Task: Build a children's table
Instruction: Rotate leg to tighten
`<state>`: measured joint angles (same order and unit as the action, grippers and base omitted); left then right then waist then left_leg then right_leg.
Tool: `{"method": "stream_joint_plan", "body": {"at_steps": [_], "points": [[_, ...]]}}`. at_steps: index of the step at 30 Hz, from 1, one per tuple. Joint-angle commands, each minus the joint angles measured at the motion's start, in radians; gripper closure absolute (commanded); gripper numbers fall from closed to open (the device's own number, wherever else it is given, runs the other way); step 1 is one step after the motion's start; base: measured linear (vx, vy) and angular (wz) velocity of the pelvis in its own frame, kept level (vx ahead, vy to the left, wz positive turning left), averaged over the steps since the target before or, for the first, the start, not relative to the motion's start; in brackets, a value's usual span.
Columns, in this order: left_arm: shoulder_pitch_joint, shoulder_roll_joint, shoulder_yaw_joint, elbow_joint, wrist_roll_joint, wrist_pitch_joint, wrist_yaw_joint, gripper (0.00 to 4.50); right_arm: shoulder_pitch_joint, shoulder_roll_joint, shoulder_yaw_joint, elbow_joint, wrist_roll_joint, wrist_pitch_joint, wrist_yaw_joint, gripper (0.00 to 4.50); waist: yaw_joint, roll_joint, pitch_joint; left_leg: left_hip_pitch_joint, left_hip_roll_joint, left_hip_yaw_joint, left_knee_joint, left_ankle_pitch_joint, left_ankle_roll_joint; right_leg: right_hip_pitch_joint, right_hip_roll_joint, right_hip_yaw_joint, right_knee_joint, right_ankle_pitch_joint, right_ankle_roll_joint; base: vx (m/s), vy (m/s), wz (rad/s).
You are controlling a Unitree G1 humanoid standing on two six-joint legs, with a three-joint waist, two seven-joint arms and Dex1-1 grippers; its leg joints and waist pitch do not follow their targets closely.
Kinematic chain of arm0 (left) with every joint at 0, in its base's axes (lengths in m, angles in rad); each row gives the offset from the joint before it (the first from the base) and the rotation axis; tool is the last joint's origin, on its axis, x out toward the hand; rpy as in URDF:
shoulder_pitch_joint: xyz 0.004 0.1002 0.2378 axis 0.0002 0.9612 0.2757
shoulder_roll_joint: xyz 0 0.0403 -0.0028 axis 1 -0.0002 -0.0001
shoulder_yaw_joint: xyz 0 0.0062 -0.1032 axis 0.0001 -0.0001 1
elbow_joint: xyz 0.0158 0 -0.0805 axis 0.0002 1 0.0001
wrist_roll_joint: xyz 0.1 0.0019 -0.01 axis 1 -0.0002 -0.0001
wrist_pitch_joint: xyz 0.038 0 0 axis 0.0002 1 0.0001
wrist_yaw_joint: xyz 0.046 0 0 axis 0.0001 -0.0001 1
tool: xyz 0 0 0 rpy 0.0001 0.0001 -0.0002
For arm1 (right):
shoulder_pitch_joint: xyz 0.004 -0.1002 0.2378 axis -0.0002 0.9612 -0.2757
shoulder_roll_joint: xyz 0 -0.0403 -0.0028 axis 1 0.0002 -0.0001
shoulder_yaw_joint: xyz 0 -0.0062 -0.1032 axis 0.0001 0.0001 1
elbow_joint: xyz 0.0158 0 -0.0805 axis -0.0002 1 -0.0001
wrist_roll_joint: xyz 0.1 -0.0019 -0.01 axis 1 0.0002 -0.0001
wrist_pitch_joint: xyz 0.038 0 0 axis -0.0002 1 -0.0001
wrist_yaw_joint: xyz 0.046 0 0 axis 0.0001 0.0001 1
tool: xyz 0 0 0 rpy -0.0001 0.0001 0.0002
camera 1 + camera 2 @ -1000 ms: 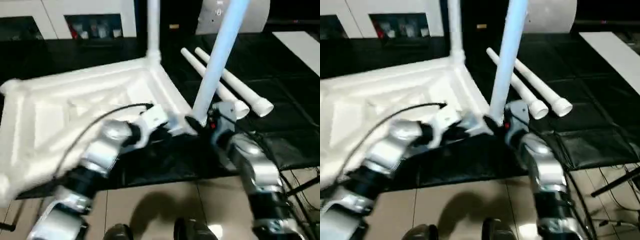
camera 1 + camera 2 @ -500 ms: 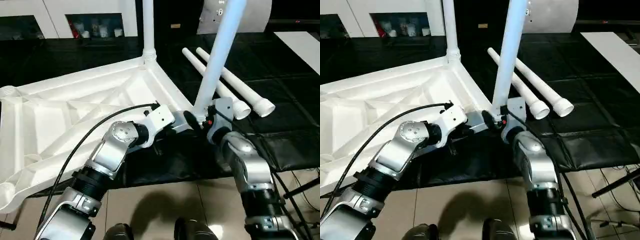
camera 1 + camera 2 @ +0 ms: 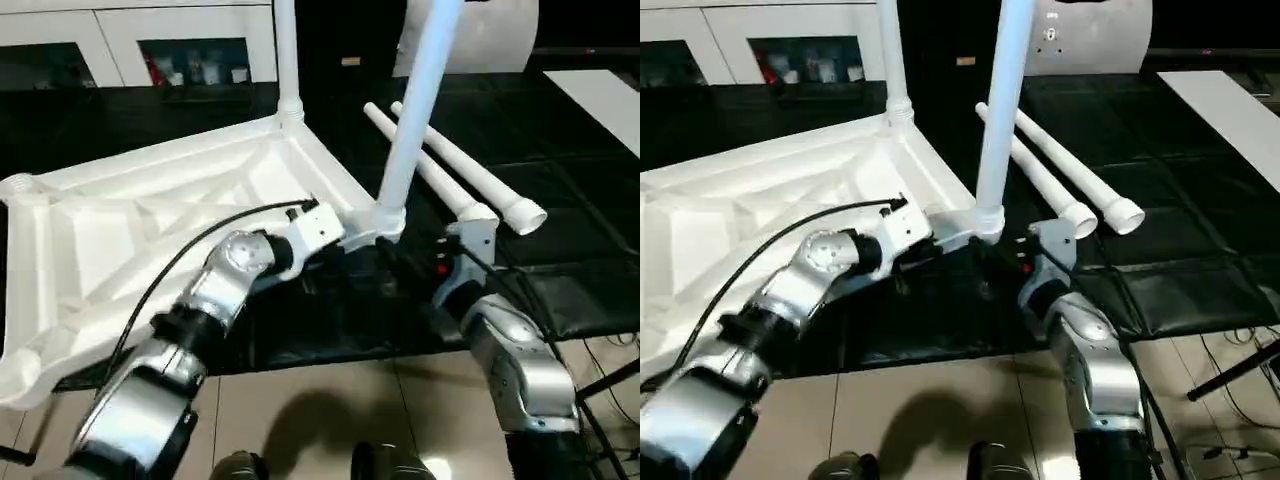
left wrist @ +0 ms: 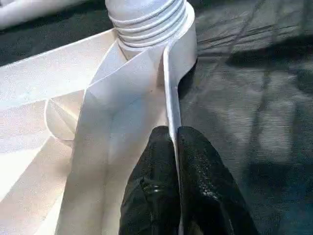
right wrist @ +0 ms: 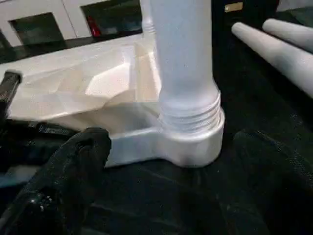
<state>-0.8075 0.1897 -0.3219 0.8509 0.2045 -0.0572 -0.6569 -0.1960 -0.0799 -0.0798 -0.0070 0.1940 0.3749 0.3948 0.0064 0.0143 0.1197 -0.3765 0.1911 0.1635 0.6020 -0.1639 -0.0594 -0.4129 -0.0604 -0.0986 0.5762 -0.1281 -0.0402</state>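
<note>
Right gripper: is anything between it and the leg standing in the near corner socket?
Nothing visible but the white socket and rim. The right gripper is open, its fingers apart close beside the socket, not around the leg. The left gripper pinches the tabletop's rim beside that socket.

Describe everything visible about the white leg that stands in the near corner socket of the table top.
The leg is a long, round, smooth white tube that looks like plastic. It stands nearly upright, leaning slightly, and its upper end leaves the picture. Its lower end sits in the round corner socket of the upside-down table top, with a few screw threads still showing above the socket rim. The right end effector, open, is close beside the socket without touching the leg. The left end effector pinches the table top's rim next to the socket.
</note>
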Motion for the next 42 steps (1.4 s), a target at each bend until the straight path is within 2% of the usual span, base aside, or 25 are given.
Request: {"method": "stream_joint_plan", "body": {"at_steps": [1, 3, 4, 6, 10, 11, 13, 16, 18, 21, 25, 29, 30, 31, 32, 33, 34, 35, 36, 37, 38, 39, 40, 41, 42], "points": [[-0.072, 0.008, 0.017, 0.015, 0.030, -0.122, 0.116, 3.95, 0.006, -0.002, -0.007, -0.020, 0.008, 0.016, -0.012, 0.00, 0.003, -0.018, -0.116, 0.006, 0.007, -0.005, -0.053, -0.196, 0.077, 0.064, -0.067, 0.034, -0.106, -0.533, -0.016, 0.000, 0.000, 0.00], [-0.104, 0.019, 0.010, 0.064, 0.077, -0.161, 0.234, 3.94, 0.005, 0.002, 0.000, -0.017, 0.009, 0.009, -0.015, 0.00, 0.005, -0.009, -0.124, 0.001, 0.017, -0.011, -0.054, -0.170, 0.081, 0.069, -0.072, 0.038, -0.089, -0.453, -0.041, 0.000, 0.000, 0.00], [-0.105, 0.019, 0.013, 0.066, 0.077, -0.164, 0.241, 3.68, 0.005, 0.002, 0.000, -0.017, 0.008, 0.008, -0.015, 0.00, 0.005, -0.008, -0.125, 0.003, 0.023, -0.012, -0.054, -0.164, 0.088, 0.061, -0.070, 0.040, -0.085, -0.401, -0.068, 0.000, 0.000, 0.00], [-0.111, 0.018, 0.033, 0.080, 0.066, -0.193, 0.271, 3.54, 0.009, 0.005, 0.009, -0.025, 0.007, 0.007, -0.019, 0.00, 0.004, -0.012, -0.122, 0.002, 0.019, -0.008, -0.052, -0.172, 0.095, 0.063, -0.071, 0.040, -0.084, -0.384, -0.099, 0.000, 0.000, 0.00], [-0.067, -0.017, 0.154, 0.041, -0.071, -0.218, 0.235, 3.20, 0.024, 0.016, 0.017, -0.045, 0.010, 0.007, -0.035, 0.00, 0.008, -0.011, -0.128, -0.003, 0.015, -0.004, -0.052, -0.164, 0.106, 0.068, -0.072, 0.040, -0.086, -0.392, -0.112, 0.000, 0.000, 0.00], [-0.020, -0.042, 0.217, -0.017, -0.162, -0.188, 0.198, 3.13, 0.031, 0.023, 0.015, -0.060, 0.020, 0.015, -0.040, 0.00, 0.011, 0.001, -0.132, 0.001, 0.015, -0.007, -0.051, -0.172, 0.104, 0.066, -0.072, 0.038, -0.085, -0.399, -0.110, 0.000, 0.000, 0.00], [0.016, -0.054, 0.247, -0.072, -0.209, -0.151, 0.195, 3.06, 0.037, 0.026, 0.017, -0.072, 0.025, 0.013, -0.040, 0.00, 0.009, -0.007, -0.130, 0.002, 0.019, -0.005, -0.052, -0.204, 0.099, 0.066, -0.073, 0.035, -0.090, -0.424, -0.123, 0.000, 0.000, 0.00], [0.127, -0.062, 0.277, -0.250, -0.284, -0.050, 0.214, 2.74, 0.061, 0.026, 0.038, -0.113, 0.020, 0.017, -0.043, 0.00, 0.003, 0.002, -0.128, 0.009, 0.025, -0.010, -0.055, -0.270, 0.078, 0.058, -0.070, 0.029, -0.096, -0.490, -0.099, 0.000, 0.000, 0.00], [0.201, -0.064, 0.300, -0.386, -0.315, 0.066, 0.253, 2.51, 0.082, 0.021, 0.056, -0.130, -0.008, -0.029, -0.046, 0.00, -0.001, 0.003, -0.124, 0.012, 0.025, -0.012, -0.056, -0.302, 0.067, 0.052, -0.068, 0.026, -0.101, -0.523, -0.084, 0.000, 0.000, 0.00], [0.316, -0.070, 0.340, -0.589, -0.355, 0.188, 0.306, 2.31, 0.109, 0.034, 0.052, -0.178, 0.003, -0.001, -0.066, 0.00, -0.009, 0.004, -0.121, 0.016, 0.025, -0.013, -0.053, -0.339, 0.054, 0.048, -0.068, 0.022, -0.106, -0.569, -0.067, 0.000, 0.000, 0.00], [0.418, -0.068, 0.357, -0.731, -0.361, 0.263, 0.321, 2.26, 0.128, 0.045, 0.048, -0.218, 0.022, 0.020, -0.077, 0.00, -0.018, 0.002, -0.112, 0.023, 0.013, -0.015, -0.047, -0.391, 0.045, 0.033, -0.059, 0.008, -0.129, -0.668, 0.003, 0.000, 0.000, 0.00], [0.585, -0.070, 0.374, -0.893, -0.343, 0.290, 0.388, 2.26, 0.149, 0.031, 0.050, -0.254, -0.045, 0.024, -0.152, 0.00, -0.048, 0.020, -0.105, 0.024, 0.034, -0.036, -0.069, -0.509, 0.024, 0.050, -0.058, -0.020, -0.139, -0.645, 0.032, 0.000, 0.000, 0.00], [0.585, -0.070, 0.374, -0.893, -0.343, 0.290, 0.388, 2.26, 0.149, 0.031, 0.050, -0.254, -0.045, 0.024, -0.152, 0.00, -0.051, 0.023, -0.108, 0.031, 0.037, -0.039, -0.069, -0.533, 0.017, 0.050, -0.059, -0.021, -0.136, -0.635, 0.034, 0.000, 0.000, 0.00], [0.630, -0.073, 0.367, -0.967, -0.350, 0.319, 0.397, 2.26, 0.155, 0.014, 0.057, -0.277, -0.040, 0.091, -0.152, 0.00, -0.056, 0.029, -0.104, 0.040, 0.038, -0.039, -0.069, -0.575, 0.015, 0.046, -0.054, -0.025, -0.143, -0.633, 0.040, 0.000, 0.000, 0.00], [0.658, -0.081, 0.364, -1.010, -0.355, 0.328, 0.405, 2.26, 0.163, 0.004, 0.062, -0.291, -0.043, 0.100, -0.148, 0.00, -0.063, 0.031, -0.096, 0.036, 0.048, -0.045, -0.084, -0.633, 0.003, 0.060, -0.057, -0.034, -0.139, -0.624, 0.044, 0.000, 0.000, 0.00], [0.687, -0.088, 0.361, -1.055, -0.361, 0.356, 0.413, 2.26, 0.173, -0.002, 0.063, -0.306, -0.037, 0.107, -0.139, 0.00, -0.065, 0.032, -0.094, 0.045, 0.055, -0.048, -0.090, -0.685, -0.003, 0.063, -0.053, -0.038, -0.132, -0.631, 0.047, 0.000, 0.000, 0.00], [0.687, -0.088, 0.361, -1.055, -0.361, 0.356, 0.413, 2.26, 0.173, -0.002, 0.063, -0.306, -0.037, 0.107, -0.139, 0.00, -0.069, 0.034, -0.084, 0.048, 0.064, -0.052, -0.106, -0.758, -0.014, 0.069, -0.044, -0.049, -0.123, -0.641, 0.054, 0.000, 0.000, 0.00], [0.725, -0.092, 0.350, -1.093, -0.345, 0.374, 0.427, 2.26, 0.185, -0.010, 0.061, -0.312, -0.034, 0.090, -0.124, 0.00, -0.041, 0.044, -0.078, -0.004, 0.115, -0.058, -0.193, -0.906, -0.040, 0.142, -0.031, -0.018, 0.064, -0.489, 0.029, -0.067, -0.021, 0.02], [0.747, -0.092, 0.345, -1.105, -0.330, 0.379, 0.437, 2.26, 0.192, -0.016, 0.062, -0.306, -0.032, 0.077, -0.114, 0.00, -0.007, 0.038, -0.071, -0.049, 0.131, -0.041, -0.225, -0.963, -0.044, 0.167, -0.028, 0.006, 0.161, -0.384, 0.020, -0.067, -0.021, 0.02], [0.775, -0.097, 0.344, -1.120, -0.324, 0.392, 0.457, 2.26, 0.198, -0.022, 0.065, -0.297, -0.034, 0.063, -0.113, 0.00, 0.049, 0.025, -0.083, -0.009, 0.104, 0.028, -0.188, -0.894, -0.009, 0.126, -0.020, 0.071, 0.194, -0.468, 0.021, 0.001, -0.074, 0.11], [0.783, -0.101, 0.348, -1.124, -0.322, 0.392, 0.468, 2.26, 0.197, -0.021, 0.064, -0.293, -0.033, 0.064, -0.117, 0.00, 0.006, -0.058, -0.073, 0.160, -0.003, 0.023, 0.135, -0.593, -0.029, -0.069, -0.084, 0.102, -0.129, -1.263, 0.086, 0.098, -0.129, -0.04], [0.789, -0.103, 0.350, -1.128, -0.323, 0.393, 0.473, 2.26, 0.195, -0.019, 0.062, -0.290, -0.029, 0.070, -0.120, 0.00, -0.009, -0.056, -0.040, 0.143, -0.042, 0.018, 0.240, -0.371, 0.017, -0.108, -0.101, 0.122, -0.188, -1.493, 0.085, 0.098, -0.129, -0.04], [0.792, -0.103, 0.351, -1.133, -0.324, 0.396, 0.475, 2.26, 0.194, -0.019, 0.062, -0.289, -0.028, 0.072, -0.121, 0.00, 0.010, -0.047, -0.071, -0.002, -0.069, -0.049, 0.238, -0.232, 0.052, 0.081, -0.139, 0.212, -0.111, -1.430, 0.063, 0.117, -0.064, -0.27], [0.801, -0.103, 0.351, -1.147, -0.326, 0.405, 0.478, 2.26, 0.190, -0.020, 0.063, -0.289, -0.025, 0.079, -0.124, 0.00, 0.025, -0.040, -0.080, 0.017, -0.043, -0.067, 0.144, -0.309, 0.052, 0.110, -0.130, 0.206, -0.076, -1.162, 0.000, 0.083, 0.011, 0.01], [0.813, -0.102, 0.349, -1.164, -0.326, 0.416, 0.480, 2.26, 0.187, -0.027, 0.065, -0.289, -0.021, 0.095, -0.120, 0.00, 0.025, -0.040, -0.080, 0.017, -0.043, -0.067, 0.144, -0.309, 0.052, 0.110, -0.130, 0.206, -0.076, -1.162, 0.000, 0.083, 0.011, 0.01]]}}
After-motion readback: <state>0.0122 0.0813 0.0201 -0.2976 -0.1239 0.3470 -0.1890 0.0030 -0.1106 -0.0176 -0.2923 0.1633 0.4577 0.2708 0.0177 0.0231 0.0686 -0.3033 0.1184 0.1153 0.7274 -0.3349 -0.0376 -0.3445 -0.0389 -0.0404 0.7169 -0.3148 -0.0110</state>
